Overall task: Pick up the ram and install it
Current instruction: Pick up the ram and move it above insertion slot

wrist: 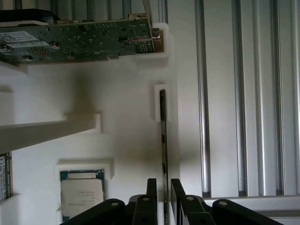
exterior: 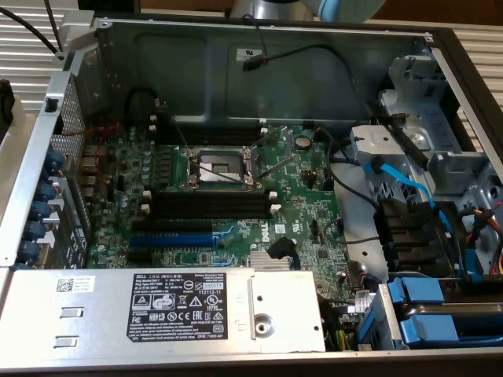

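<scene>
The pincer (wrist: 163,183) stands open, its fingers (wrist: 151,188) one to either side of the ram (wrist: 162,136), with a narrow gap on each side; nothing is gripped. The ram stands on edge in a slot of the white holder (wrist: 131,140), its long axis running straight out ahead of the pincer, in line with the gap. Judged from this, closing would bear on the stick's two flat faces.

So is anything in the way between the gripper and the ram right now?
Nothing visible stands in the way. In the wrist view the open gripper straddles the ram, which stands on edge in its white holder, with only small gaps to either side.
</scene>
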### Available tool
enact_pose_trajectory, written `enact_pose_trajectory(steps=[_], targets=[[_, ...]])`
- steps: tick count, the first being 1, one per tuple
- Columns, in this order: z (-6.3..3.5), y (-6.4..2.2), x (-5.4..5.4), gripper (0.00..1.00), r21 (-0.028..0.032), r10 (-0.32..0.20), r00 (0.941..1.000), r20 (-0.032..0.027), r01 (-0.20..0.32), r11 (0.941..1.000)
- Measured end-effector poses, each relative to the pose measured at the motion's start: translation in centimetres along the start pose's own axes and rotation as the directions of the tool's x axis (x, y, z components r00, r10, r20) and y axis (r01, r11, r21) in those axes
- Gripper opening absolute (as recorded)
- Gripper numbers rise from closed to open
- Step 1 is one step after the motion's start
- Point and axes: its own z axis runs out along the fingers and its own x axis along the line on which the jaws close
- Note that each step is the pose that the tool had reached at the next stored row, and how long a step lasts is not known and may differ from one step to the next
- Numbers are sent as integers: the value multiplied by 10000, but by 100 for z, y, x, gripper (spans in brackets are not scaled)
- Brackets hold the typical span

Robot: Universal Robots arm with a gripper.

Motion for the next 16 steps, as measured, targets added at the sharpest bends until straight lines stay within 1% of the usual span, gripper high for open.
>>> enact_pose_trajectory(steps=[5,6,8,10,11,12,16], targets=[[0,0,0,26,0,0,10000,6,0,10000],[0,0,0,26,0,1,10000,26,-1,10000],[1,-1,-1,26,13,1,9999,129,-1,10000],[2,0,-2,26,13,-1,9998,220,1,10000],[1,2,-3,26,14,-2,9997,237,2,10000],[1,5,-2,26,14,-3,9997,241,2,10000],[2,15,-1,26,13,-10,9997,243,9,10000]])
